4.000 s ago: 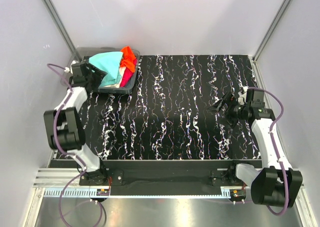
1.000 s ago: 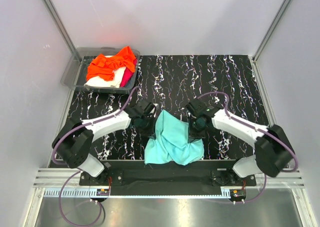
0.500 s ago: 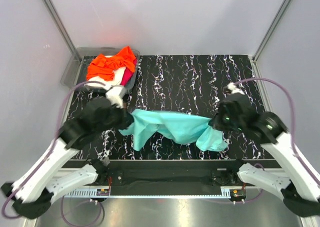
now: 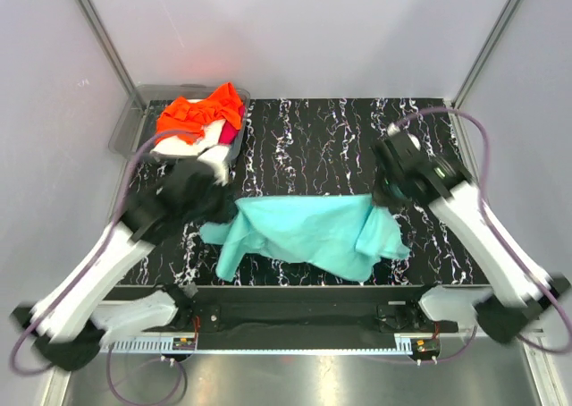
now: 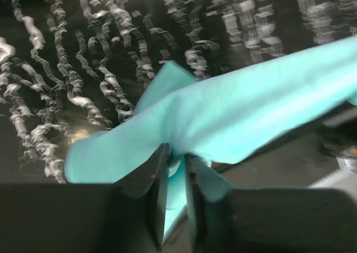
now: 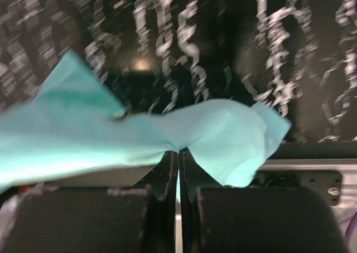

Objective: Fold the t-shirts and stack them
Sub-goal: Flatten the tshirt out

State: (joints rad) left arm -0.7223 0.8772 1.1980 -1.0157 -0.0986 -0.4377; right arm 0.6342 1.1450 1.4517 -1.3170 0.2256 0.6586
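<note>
The turquoise t-shirt, held clear of the tray, is soft matt cloth, lightly creased. The tray looks like translucent grey plastic; the orange t-shirt in it is crumpled matt cloth. The table under the tray is black, white-veined, faintly glossy.

**Work cell: enclosure, table surface and lighting**

The table has a black top with white marbled streaks running front to back. Pale grey panels close it in on three sides: a back wall, a left wall and a right wall. A slanted metal post marks the far left corner and a second post the far right. A grey tray stands at the table's far left corner. A ribbed aluminium rail runs along the near edge, with brushed sheet metal below it. Light is soft and even; a small warm glint shows on the top.
</note>
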